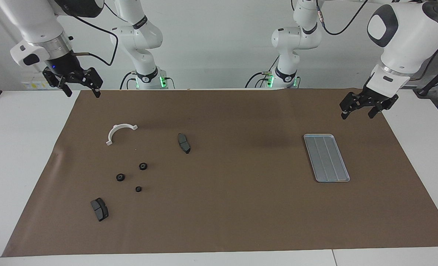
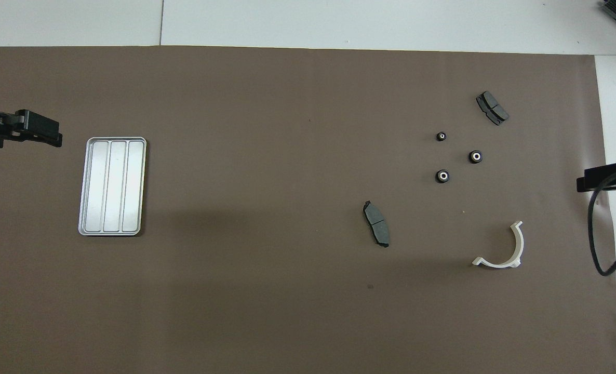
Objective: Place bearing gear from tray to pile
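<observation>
The silver grooved tray [image 1: 326,157] [image 2: 112,186] lies flat toward the left arm's end of the brown mat, with nothing on it. The pile is three small black bearing gears [image 1: 143,166] [image 1: 120,177] [image 1: 138,189] [image 2: 442,176] lying loose toward the right arm's end. My left gripper [image 1: 356,115] [image 2: 53,136] hangs open and holds nothing, over the mat beside the tray's nearer end. Over the mat's corner at the right arm's end, my right gripper [image 1: 83,93] [image 2: 583,183] is up in the air, open and holding nothing, well away from the gears.
One dark grey brake pad [image 1: 184,143] [image 2: 376,223] lies toward the mat's middle. Another brake pad [image 1: 99,209] [image 2: 492,107] lies farther from the robots than the gears. A white curved bracket [image 1: 117,128] [image 2: 495,264] sits nearer to the robots than the gears.
</observation>
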Robot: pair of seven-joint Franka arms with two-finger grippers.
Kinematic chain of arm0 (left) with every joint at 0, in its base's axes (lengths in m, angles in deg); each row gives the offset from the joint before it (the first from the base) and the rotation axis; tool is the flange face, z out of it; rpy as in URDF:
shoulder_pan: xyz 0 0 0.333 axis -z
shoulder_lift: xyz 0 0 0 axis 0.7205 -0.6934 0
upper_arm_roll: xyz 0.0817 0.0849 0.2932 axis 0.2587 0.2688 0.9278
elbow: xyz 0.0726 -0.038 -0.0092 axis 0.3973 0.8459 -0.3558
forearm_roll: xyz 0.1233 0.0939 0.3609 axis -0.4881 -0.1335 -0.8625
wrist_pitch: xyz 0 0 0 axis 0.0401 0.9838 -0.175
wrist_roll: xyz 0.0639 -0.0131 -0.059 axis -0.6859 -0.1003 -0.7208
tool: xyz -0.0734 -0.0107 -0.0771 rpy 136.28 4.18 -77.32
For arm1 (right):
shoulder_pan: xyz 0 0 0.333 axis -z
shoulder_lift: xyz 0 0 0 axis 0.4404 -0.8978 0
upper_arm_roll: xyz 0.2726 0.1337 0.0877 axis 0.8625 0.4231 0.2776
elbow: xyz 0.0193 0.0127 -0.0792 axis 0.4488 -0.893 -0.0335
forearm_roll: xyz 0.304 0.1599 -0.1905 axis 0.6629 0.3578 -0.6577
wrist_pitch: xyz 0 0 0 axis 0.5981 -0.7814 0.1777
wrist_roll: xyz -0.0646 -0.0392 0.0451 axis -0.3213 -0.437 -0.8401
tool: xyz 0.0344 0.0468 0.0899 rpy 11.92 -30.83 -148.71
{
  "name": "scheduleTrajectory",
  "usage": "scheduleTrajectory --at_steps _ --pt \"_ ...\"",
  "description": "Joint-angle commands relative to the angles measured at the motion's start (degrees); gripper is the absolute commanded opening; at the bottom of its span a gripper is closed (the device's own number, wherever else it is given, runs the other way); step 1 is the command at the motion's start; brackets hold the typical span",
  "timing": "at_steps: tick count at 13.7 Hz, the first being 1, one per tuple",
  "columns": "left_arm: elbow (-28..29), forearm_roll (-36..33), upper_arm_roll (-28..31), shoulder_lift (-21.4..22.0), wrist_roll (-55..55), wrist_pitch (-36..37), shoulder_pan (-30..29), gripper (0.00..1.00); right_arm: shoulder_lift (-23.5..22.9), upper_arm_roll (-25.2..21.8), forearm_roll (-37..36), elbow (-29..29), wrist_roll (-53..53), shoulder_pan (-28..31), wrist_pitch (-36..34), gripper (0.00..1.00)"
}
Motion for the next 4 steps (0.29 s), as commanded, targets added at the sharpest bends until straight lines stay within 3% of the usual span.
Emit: scheduleTrajectory --at_steps 1,4 --pt "2.3 0.6 0.3 1.8 1.1 -1.7 -0.2 1.0 -0.2 1.4 -0.2 0.9 -1.4 0.9 0.0 1.0" --pt "2.3 0.6 0.2 1.8 1.0 -1.5 -0.1 1.0 -0.1 1.4 -0.3 0.9 -1.5 0.6 -1.1 1.0"
